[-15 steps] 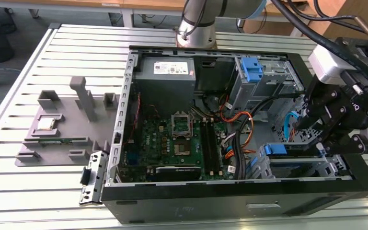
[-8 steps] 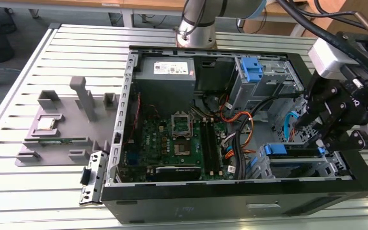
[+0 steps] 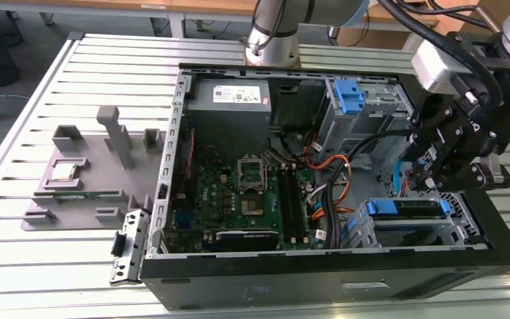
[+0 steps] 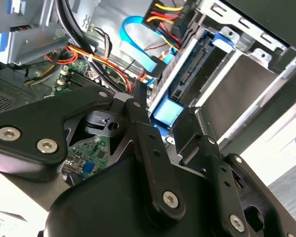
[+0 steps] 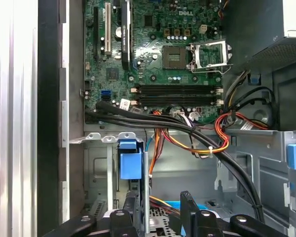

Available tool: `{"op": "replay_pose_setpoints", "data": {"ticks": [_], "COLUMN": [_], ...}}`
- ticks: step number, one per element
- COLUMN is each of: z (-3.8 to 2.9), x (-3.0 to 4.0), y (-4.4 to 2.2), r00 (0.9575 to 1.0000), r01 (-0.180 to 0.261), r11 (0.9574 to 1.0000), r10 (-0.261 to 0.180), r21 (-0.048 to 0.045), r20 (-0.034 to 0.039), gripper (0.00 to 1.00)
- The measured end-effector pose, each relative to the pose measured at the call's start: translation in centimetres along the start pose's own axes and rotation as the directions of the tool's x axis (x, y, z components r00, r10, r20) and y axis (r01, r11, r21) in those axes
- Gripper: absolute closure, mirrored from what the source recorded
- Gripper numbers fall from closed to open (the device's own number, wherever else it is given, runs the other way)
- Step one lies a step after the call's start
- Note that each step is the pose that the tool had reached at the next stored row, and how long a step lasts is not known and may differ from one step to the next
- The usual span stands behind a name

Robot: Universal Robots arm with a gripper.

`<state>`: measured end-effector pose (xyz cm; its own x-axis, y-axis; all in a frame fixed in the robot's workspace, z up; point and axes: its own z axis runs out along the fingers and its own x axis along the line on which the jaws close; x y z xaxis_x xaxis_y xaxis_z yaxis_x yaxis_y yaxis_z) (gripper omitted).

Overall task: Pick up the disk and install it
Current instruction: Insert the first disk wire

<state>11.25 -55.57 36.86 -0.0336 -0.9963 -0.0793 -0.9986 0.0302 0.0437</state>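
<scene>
Pincer (image 3: 427, 181) hangs just beside the disk (image 3: 403, 208), slotted in the case (image 3: 326, 286).

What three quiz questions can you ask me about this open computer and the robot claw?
1. True or false: the computer lies open on a slatted metal table.
2. What colour is the frame around the disk? A red, B blue, C green.
3. Fill in: the claw hangs near the exterior view's ____ edge.
Key: 1 true; 2 B; 3 right.
</scene>
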Motion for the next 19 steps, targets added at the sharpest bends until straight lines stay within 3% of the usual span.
{"op": "replay_pose_setpoints", "data": {"ticks": [8,15,19], "z": [0.24,0.26,0.73], "x": [-0.83,-0.99,-0.95], "y": [-0.26,-2.32,-2.47], "r00": [1.0,1.0,1.0], "r01": [0.0,0.0,0.0], "r11": [1.0,1.0,1.0], "r10": [0.0,0.0,0.0], "r21": [-0.0001,-0.0001,0.0001], "r20": [0.0017,0.0017,-0.0039], "gripper": [0.52,0.52,0.52]}}
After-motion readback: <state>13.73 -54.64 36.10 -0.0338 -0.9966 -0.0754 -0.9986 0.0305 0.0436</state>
